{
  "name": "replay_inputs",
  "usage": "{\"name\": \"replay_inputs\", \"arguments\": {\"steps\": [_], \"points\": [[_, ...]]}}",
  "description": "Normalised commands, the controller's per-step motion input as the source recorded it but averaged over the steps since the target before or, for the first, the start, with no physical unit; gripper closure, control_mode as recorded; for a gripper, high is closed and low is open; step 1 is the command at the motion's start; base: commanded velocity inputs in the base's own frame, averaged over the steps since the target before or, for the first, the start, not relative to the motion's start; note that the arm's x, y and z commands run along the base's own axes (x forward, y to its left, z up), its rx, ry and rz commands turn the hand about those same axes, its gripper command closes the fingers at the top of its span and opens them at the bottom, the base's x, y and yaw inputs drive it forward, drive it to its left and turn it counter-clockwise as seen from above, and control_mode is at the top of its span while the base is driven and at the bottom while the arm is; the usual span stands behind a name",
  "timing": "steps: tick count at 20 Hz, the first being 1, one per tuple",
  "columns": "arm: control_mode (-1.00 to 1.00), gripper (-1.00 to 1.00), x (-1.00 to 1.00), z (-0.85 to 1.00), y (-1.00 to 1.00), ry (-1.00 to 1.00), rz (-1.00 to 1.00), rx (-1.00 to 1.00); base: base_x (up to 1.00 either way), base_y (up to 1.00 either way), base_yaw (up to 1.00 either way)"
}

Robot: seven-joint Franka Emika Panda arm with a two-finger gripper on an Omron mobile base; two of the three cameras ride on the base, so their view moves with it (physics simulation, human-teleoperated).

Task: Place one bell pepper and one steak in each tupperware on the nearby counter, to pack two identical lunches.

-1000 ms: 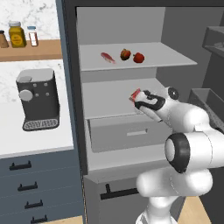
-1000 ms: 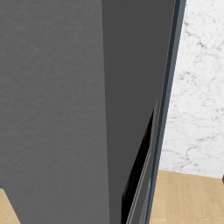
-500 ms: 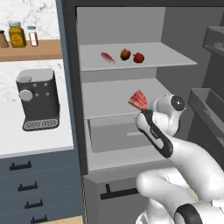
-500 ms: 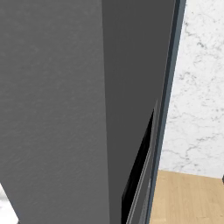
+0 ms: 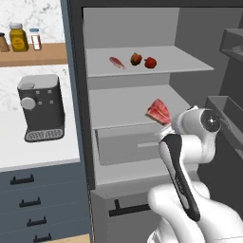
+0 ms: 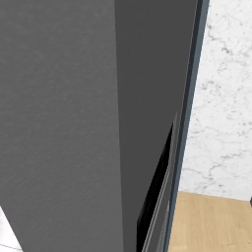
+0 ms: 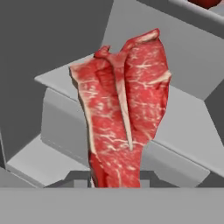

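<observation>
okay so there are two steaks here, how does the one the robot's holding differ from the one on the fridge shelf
The held steak is up in the air in front of the open fridge, clamped in the gripper; the shelf steak rests on the upper shelf, untouched. The held steak stands on end, while the shelf steak lies flat. The shelf steak has two bell peppers beside it; the held steak has nothing next to it. Both are raw pink-red slabs.

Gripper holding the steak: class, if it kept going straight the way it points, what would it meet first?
Probably the fridge's middle shelf above the drawer. The gripper, shut on the steak, points into the open fridge; the hand view shows the shelf behind the meat. Depth is uncertain.
</observation>
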Motion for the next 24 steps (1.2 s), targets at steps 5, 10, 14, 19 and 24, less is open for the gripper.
{"name": "replay_inputs", "arguments": {"steps": [5,10,14,19,24], "points": [[1.00,1.00,-0.80,0.09,0.21,0.00,0.00,-0.09,-0.20,0.05,0.00],[1.00,1.00,0.00,0.00,0.00,0.00,0.00,0.00,-1.00,0.47,0.04],[1.00,1.00,0.00,0.00,0.00,0.00,0.00,0.00,-0.54,0.99,0.09],[1.00,1.00,0.00,0.00,0.00,0.00,0.00,0.00,0.26,1.00,0.08],[1.00,1.00,0.00,0.00,0.00,0.00,0.00,0.00,0.75,1.00,0.01]]}}
